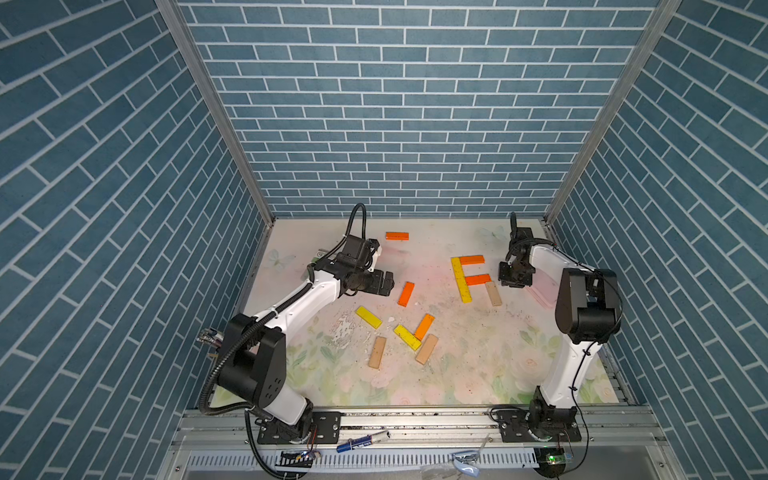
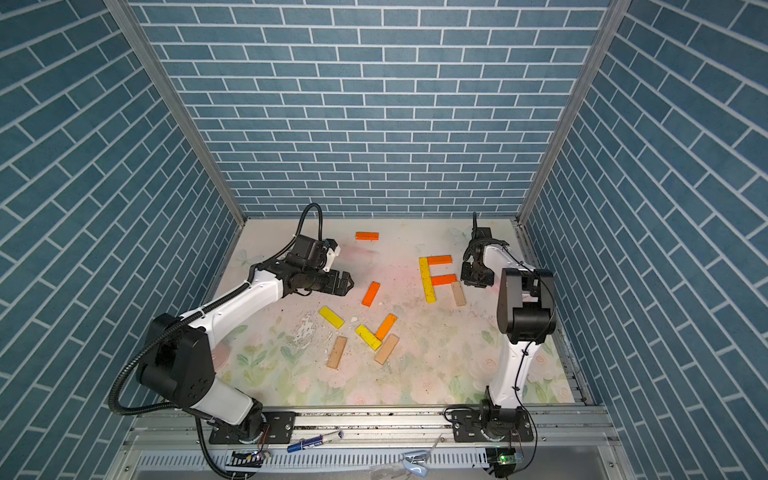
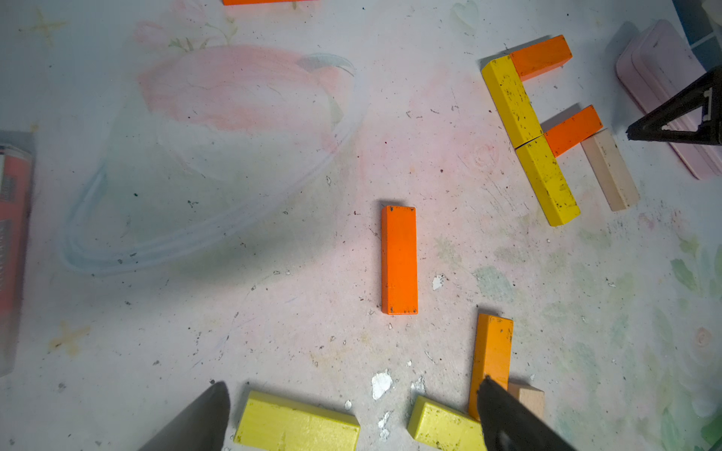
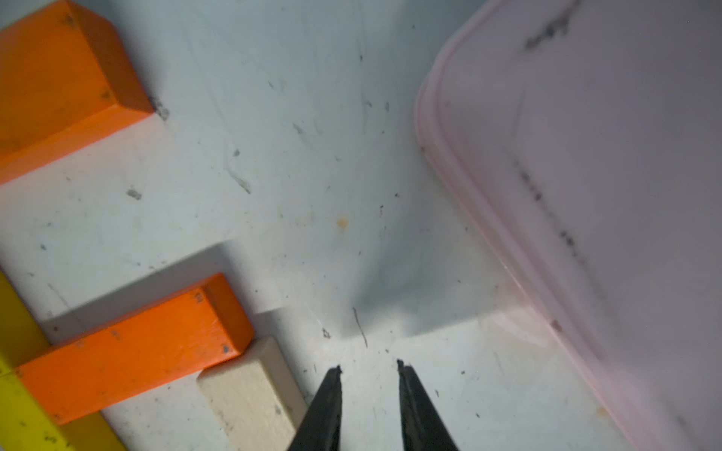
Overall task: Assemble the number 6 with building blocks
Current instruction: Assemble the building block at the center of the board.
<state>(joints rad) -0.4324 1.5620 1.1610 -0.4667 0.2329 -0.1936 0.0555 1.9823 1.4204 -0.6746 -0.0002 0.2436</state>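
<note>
Floral mat [image 1: 457,374], worn. Half-built figure of building blocks [image 1: 462,282] sits right of centre in both top views. Right gripper [image 4: 369,365] pinched nearly closed, empty, just beside tan plank [image 4: 250,390]; I risk nudging it askew on any sideways drift. Left gripper [image 3: 353,382] spread wide, empty.

Left arm [image 1: 291,309]: glossy white links, boxy black joint housings. Black ribbed conduit [image 1: 206,386] runs from end farthest from tool; thin black cable [image 1: 357,216] arches just behind left gripper [image 1: 390,284]. Right arm [image 1: 561,374]: same white shells, black joints, thin black wire [image 1: 575,374] along link. Base plates [image 1: 299,428] black, silver screws [image 1: 334,427]. Right gripper [image 4: 368,366]: matte black fingers [image 4: 326,406] tapering to points.
</note>
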